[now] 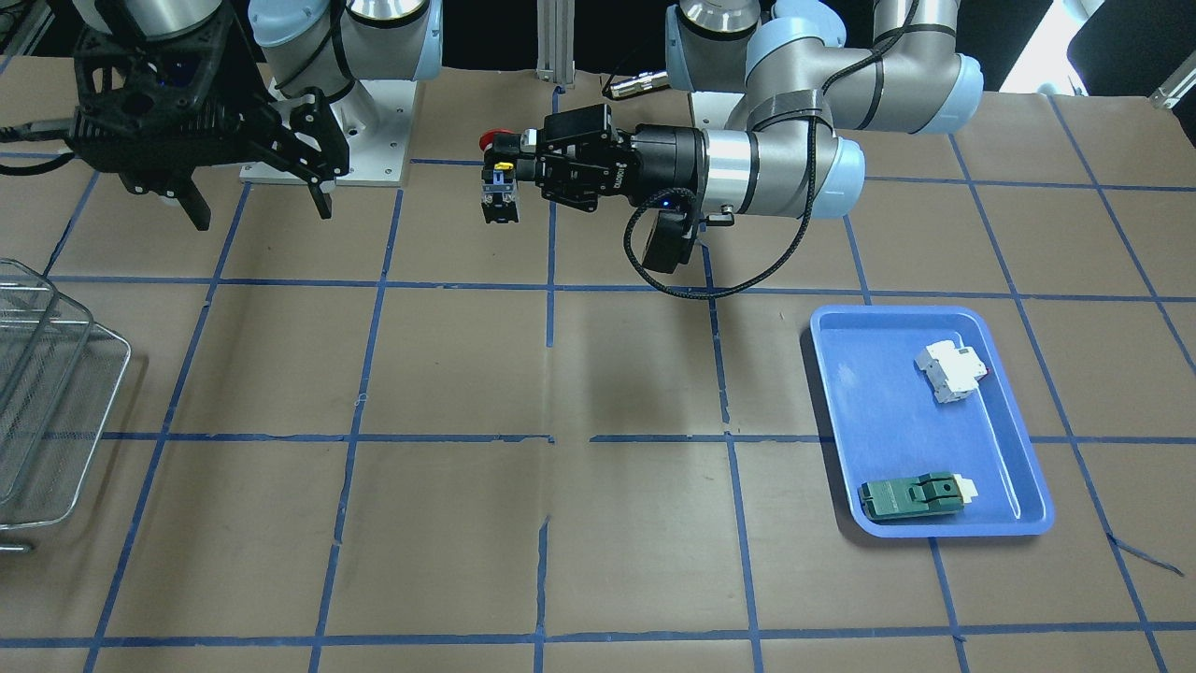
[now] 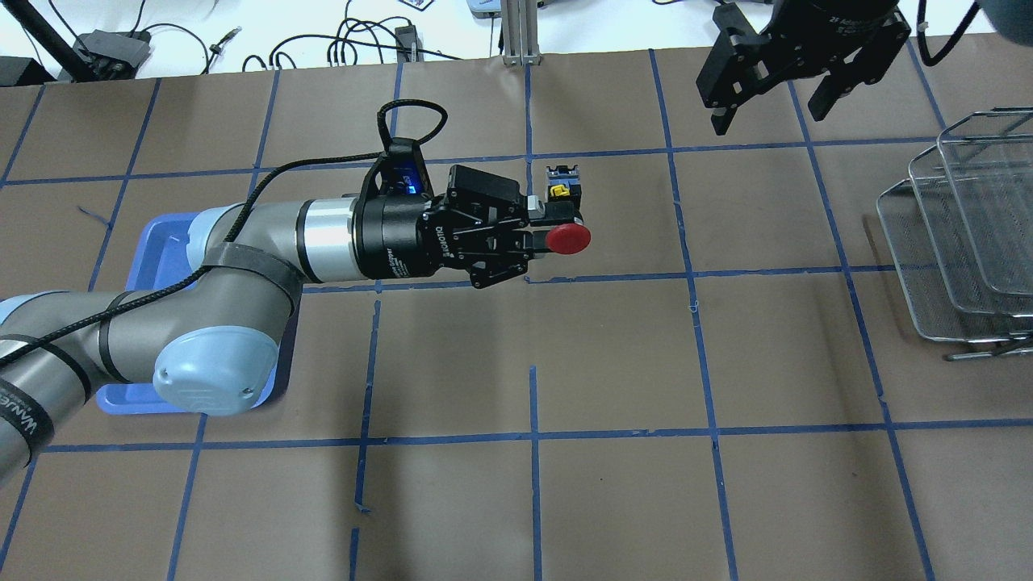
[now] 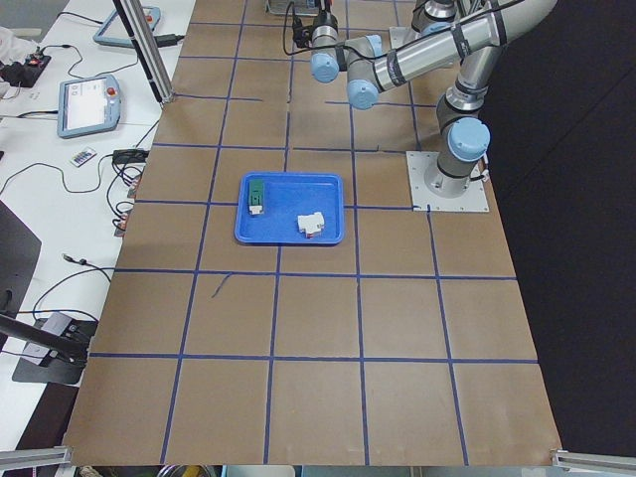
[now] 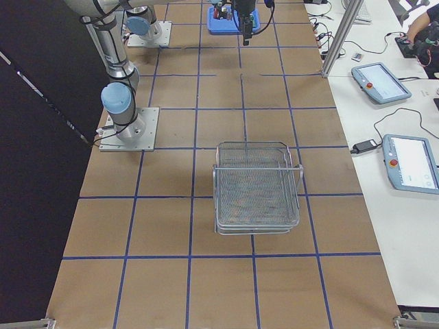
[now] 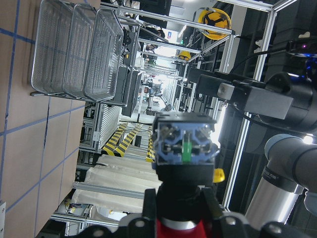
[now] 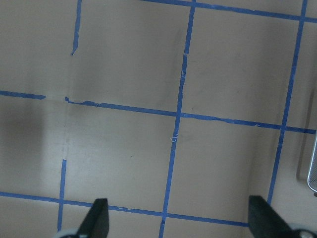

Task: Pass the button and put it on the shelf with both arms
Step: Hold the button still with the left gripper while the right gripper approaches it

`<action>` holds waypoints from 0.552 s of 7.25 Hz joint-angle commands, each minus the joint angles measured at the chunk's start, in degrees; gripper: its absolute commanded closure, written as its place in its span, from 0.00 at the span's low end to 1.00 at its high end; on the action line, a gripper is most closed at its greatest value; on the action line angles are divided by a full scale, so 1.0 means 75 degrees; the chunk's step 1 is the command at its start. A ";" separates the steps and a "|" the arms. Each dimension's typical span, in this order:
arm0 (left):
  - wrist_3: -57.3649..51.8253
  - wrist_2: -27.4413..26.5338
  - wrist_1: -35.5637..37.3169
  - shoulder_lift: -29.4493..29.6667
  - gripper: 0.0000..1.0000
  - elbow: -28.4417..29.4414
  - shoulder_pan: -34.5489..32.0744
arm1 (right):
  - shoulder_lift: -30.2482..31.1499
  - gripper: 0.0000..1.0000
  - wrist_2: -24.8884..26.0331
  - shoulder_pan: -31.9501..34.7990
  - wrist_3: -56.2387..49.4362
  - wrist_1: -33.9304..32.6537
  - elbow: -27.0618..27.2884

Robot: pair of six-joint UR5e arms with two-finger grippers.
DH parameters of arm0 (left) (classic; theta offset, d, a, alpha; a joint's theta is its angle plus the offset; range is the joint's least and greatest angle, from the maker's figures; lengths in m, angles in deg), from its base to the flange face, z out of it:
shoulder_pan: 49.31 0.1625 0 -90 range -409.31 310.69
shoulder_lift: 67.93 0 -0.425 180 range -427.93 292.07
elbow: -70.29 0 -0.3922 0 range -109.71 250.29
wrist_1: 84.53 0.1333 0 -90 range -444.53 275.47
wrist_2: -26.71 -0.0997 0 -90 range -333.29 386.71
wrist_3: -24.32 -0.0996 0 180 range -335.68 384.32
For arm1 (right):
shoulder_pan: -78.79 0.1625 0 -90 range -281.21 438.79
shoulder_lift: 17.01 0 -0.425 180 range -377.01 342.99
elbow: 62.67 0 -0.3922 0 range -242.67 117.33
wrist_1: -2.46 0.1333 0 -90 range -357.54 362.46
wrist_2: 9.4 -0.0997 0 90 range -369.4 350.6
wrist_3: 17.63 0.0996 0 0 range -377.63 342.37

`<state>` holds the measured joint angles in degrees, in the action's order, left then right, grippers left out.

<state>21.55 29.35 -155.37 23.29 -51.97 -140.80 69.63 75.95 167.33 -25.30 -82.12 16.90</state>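
Note:
My left gripper (image 2: 555, 222) is shut on the button (image 2: 567, 239) and holds it in the air above the table's middle, arm stretched out level. The red cap points toward the robot's side and the blue-and-yellow contact block (image 2: 562, 190) points away. In the front view the gripper (image 1: 512, 173) grips the button (image 1: 500, 198) by its black body. The left wrist view shows the block (image 5: 184, 148) end-on between the fingers (image 5: 149, 207). My right gripper (image 2: 795, 85) is open and empty, high above the table, apart from the button; it also shows in the front view (image 1: 262, 201). The wire shelf (image 2: 960, 234) stands at the right end.
A blue tray (image 1: 878, 402) near the left arm holds a white breaker block (image 1: 951, 370) and a flat green switch (image 1: 911, 495). The shelf also shows in the front view (image 1: 47, 393) and the right side view (image 4: 257, 185). The brown table has blue tape lines.

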 commanded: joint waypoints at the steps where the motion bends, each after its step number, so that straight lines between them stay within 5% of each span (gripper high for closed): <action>1: 0.0007 0.0000 0.0000 -0.0011 1.00 0.0000 0.0000 | -0.0207 0.00 -0.2250 -0.1078 -0.0428 0.0690 0.0044; 4: 0.0007 0.0000 0.0000 -0.0022 1.00 -0.0012 0.0000 | -0.0431 0.00 -0.6304 -0.2125 -0.1877 0.2460 0.0662</action>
<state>21.60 29.35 -155.37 23.16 -52.02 -140.80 66.59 40.95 153.43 -34.03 -68.86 19.76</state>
